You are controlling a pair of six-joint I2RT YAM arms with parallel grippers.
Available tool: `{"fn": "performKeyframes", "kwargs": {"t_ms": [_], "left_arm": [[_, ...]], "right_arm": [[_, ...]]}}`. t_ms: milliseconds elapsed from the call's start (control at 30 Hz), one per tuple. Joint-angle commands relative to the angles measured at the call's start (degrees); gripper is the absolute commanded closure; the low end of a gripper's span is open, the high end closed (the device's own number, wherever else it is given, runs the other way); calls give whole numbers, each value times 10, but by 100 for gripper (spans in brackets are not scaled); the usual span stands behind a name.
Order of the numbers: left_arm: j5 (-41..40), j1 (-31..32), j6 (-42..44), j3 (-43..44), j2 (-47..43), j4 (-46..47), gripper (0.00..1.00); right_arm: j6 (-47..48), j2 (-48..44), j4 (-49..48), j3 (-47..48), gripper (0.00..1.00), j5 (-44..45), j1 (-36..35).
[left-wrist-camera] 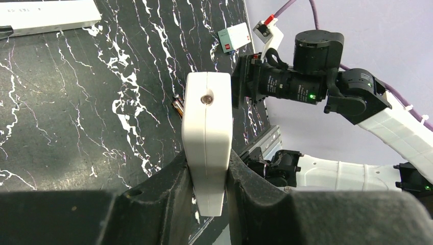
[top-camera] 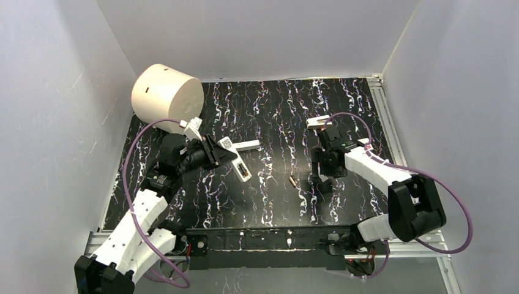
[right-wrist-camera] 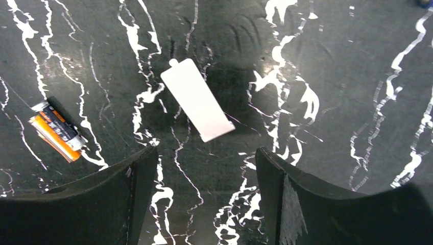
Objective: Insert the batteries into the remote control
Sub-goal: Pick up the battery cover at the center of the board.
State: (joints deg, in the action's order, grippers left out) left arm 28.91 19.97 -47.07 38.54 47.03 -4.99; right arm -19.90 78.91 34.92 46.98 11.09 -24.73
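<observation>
1. While the top view only shows the left gripper (top-camera: 227, 154) reaching out over the black, white-veined tabletop (top-camera: 275, 110), its own wrist camera gives the detail. Both black fingers (left-wrist-camera: 163, 189) are pinching the slim white rectangular remote control (left-wrist-camera: 207, 132) by its long sides. The remote's end, with a small round lens, faces that camera.
2. Over to the right gripper (right-wrist-camera: 204, 163): its jaws are spread wide with nothing between them, and it points down at the table.
3. Only the right wrist camera fully catches a thin, flat white plate with a small tab (right-wrist-camera: 196, 99), lying on the table just ahead of the open fingers. From above, the gripper hides part of it.
4. The two small black-and-orange cylindrical batteries (right-wrist-camera: 55, 131) lie side by side, touching, on the table near that plate. In the top view they shrink to one copper speck, between the two grippers and just beside the right one.
5. A plain white strip (top-camera: 248, 145) lies just beside the remote, and a large cream cylinder (top-camera: 166, 93) stands in the far left corner.
6. The left wrist view and the top view show a red mark on the small white box (left-wrist-camera: 236, 38) at the far side.
</observation>
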Motion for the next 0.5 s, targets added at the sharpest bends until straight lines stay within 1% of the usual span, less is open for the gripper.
{"fn": "performKeyframes", "kwargs": {"t_ms": [0, 233, 333, 400, 467], "left_arm": [[8, -3, 8, 18, -9, 5, 100], [10, -4, -1, 7, -8, 17, 100], [11, -4, -2, 5, -6, 20, 100], [11, -3, -2, 4, -5, 20, 100], [11, -3, -2, 4, -5, 20, 100]], "right_arm": [[12, 12, -55, -7, 23, -48, 3], [32, 40, -103, -17, 23, -26, 7], [35, 62, -106, -13, 24, -21, 7], [33, 74, -108, -13, 26, -25, 7], [29, 83, -102, -14, 30, -23, 7]]}}
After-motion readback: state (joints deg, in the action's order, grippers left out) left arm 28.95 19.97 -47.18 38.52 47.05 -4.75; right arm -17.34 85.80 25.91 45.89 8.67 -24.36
